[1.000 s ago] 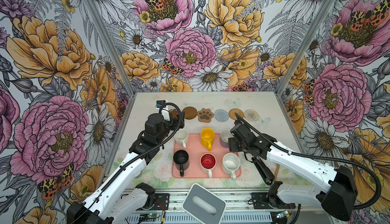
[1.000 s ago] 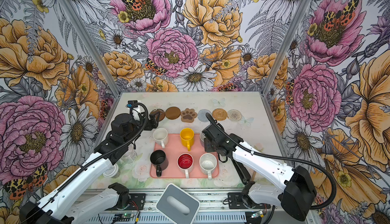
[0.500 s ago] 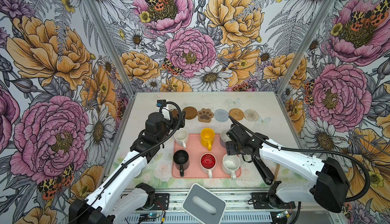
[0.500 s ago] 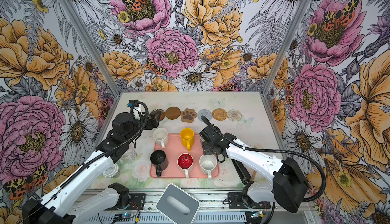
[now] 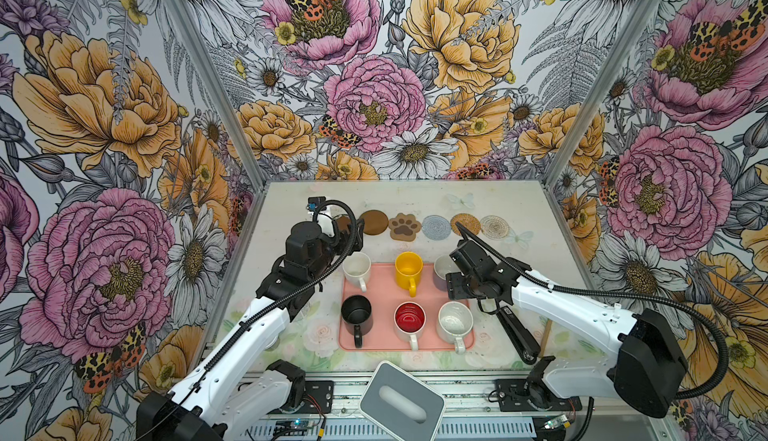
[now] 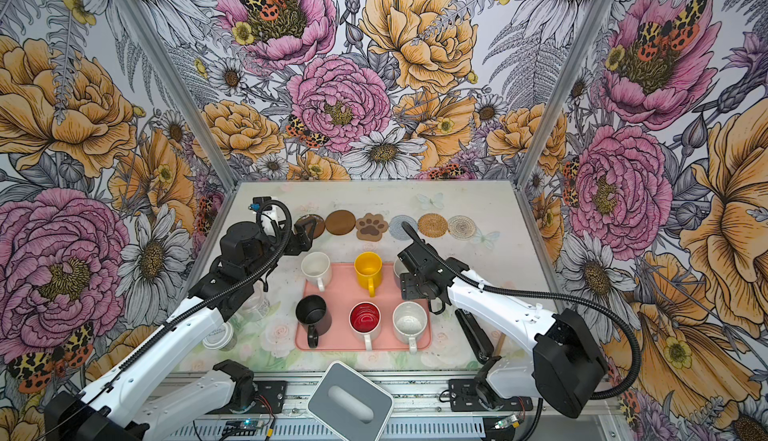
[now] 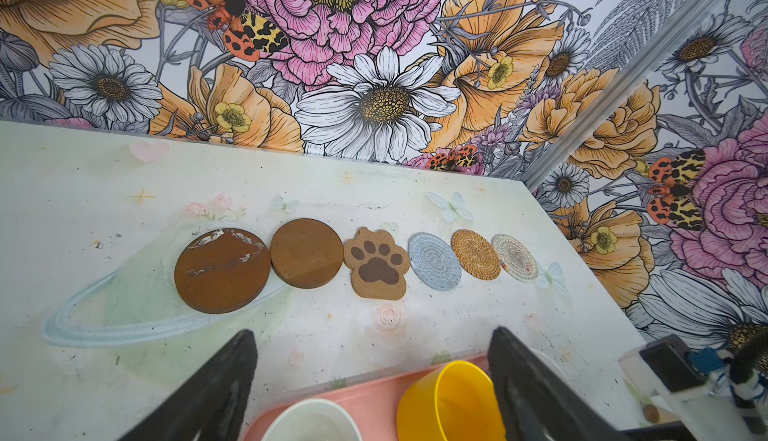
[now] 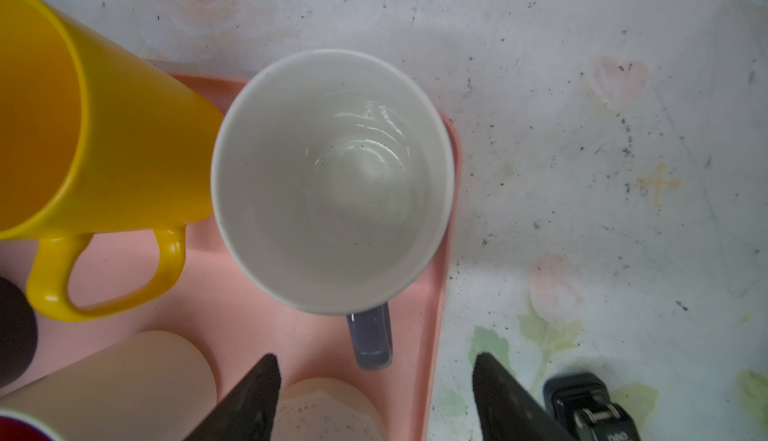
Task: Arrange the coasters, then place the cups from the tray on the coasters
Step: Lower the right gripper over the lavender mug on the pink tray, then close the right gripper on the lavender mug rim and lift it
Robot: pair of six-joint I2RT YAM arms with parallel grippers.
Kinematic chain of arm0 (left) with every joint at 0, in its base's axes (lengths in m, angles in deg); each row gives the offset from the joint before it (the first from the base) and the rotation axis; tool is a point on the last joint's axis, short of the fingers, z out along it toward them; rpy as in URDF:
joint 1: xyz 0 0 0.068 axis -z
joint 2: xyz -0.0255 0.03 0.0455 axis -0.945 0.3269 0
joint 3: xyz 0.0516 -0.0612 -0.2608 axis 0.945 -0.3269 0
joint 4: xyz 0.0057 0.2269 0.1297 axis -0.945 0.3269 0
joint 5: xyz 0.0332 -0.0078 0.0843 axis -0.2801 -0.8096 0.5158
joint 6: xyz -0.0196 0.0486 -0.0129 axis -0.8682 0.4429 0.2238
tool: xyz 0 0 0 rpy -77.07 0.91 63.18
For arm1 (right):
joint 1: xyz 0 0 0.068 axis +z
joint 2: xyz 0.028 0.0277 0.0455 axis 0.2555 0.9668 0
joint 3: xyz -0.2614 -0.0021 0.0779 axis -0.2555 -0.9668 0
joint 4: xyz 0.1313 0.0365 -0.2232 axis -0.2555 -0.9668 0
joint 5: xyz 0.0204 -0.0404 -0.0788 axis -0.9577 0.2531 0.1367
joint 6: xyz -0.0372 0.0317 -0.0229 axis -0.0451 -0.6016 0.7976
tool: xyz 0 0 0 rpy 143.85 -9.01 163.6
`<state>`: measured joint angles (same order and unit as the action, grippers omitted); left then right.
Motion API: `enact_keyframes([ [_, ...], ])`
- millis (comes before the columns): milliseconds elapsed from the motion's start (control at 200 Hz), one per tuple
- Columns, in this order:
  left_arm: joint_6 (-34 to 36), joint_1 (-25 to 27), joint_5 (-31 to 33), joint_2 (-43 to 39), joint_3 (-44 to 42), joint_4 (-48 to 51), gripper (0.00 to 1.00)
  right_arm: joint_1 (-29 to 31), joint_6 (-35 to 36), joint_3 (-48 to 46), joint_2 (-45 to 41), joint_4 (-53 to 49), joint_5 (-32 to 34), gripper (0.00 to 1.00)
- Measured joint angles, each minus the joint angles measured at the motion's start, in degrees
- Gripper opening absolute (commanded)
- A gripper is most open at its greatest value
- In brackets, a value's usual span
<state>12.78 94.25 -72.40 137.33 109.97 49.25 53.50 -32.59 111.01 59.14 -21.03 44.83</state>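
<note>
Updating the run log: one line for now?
coasters in row | six cups on tray | left gripper open, empty | right gripper open over lavender cup

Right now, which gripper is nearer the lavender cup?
Right. The right gripper is open just above the lavender cup; the left gripper is open across the tray, by the end brown coaster.

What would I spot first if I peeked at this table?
The salmon-pink tray in the middle of the table, packed with six mugs, the bright yellow cup loudest in its far row. Behind it runs a line of six coasters, a paw-shaped coaster among them. The right claw hangs open over the lavender-handled cup.
</note>
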Motion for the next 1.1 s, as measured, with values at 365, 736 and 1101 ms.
enact_keyframes([
  [365, 0.0, -0.5, 0.0, -0.2, -0.9, 0.0, 0.89, -1.7, 0.2, 0.0, 3.7, 2.0, -1.7, 0.70],
  [736, -0.8, -0.7, 0.0, -0.1, -1.0, 0.0, 0.89, -2.4, 0.8, 0.0, 7.3, 4.0, -3.2, 0.52],
  [1101, -0.9, -1.0, 0.0, -0.1, -1.0, 0.0, 0.89, -2.4, 0.4, 0.0, 9.0, 5.9, -4.3, 0.40],
])
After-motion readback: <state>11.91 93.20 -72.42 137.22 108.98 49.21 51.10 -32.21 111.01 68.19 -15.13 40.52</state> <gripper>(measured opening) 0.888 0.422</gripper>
